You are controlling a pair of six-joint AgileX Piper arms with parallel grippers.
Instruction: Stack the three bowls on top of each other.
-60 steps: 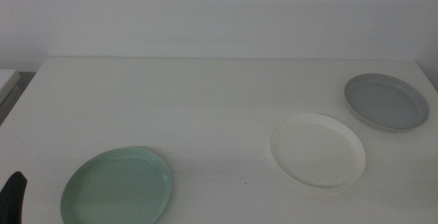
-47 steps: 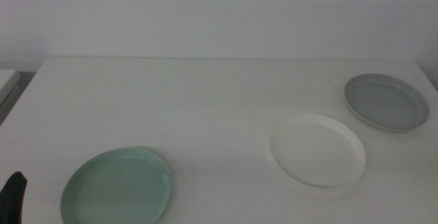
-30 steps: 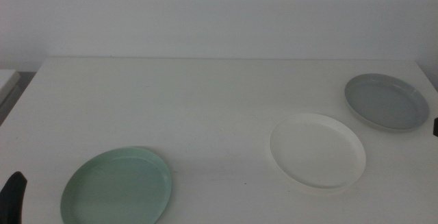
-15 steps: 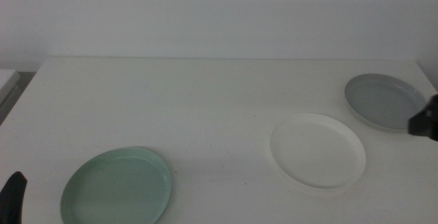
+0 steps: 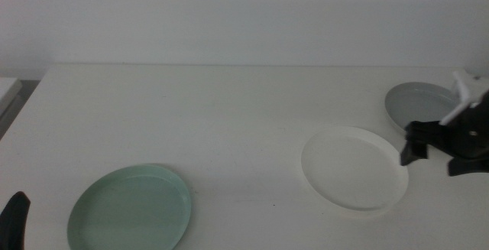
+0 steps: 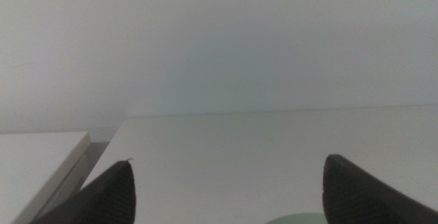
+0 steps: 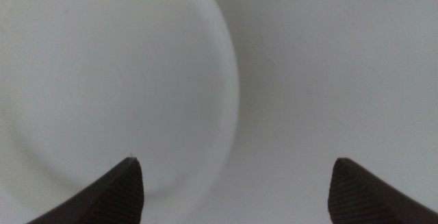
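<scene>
right claw lining up on the white bowl's rim

nearest the camera, the left claw (image 5: 15,218) is seen only as a dark tip at the bottom edge of the middle view; in its own wrist view its jaws stand wide apart with nothing between them, and it appears to be waiting. just beside it on the surface (image 5: 229,112) lies the mint green bowl (image 5: 130,208), empty and untouched.

further in, toward the right, the white bowl (image 5: 354,168) rests flat, well apart from the green one. the right claw (image 5: 434,149) is placed at its right edge, between it and the grey bowl (image 5: 416,101), which lies furthest back and is partly hidden by the arm. in the right wrist view the jaws are spread wide and hold nothing, with the white bowl (image 7: 116,87) under one jaw and bare surface under the other.

for the pick to go well, the low rim should be straddled, one jaw inside and one outside, and the claw lowered squarely before closing. the shallow rim is judged likely to slip if pinched at a tilt.
</scene>
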